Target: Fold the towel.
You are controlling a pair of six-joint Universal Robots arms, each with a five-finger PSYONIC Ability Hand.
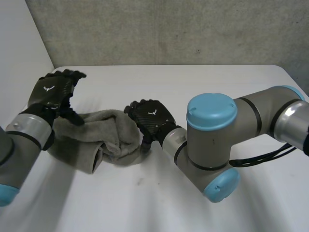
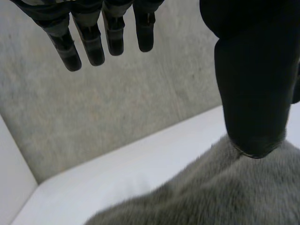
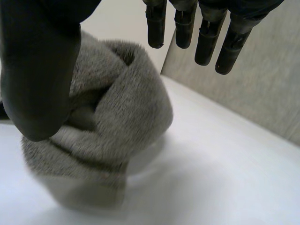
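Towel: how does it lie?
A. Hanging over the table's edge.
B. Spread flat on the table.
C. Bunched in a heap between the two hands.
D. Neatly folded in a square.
C: the towel lies rumpled on the table, left hand at one end, right hand at the other.

heaped towel, open table beyond, wall behind

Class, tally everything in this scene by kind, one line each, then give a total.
Towels: 1, the grey towel
Robot hands: 2, left robot hand and right robot hand
Tables: 1, the white table
Total: 4
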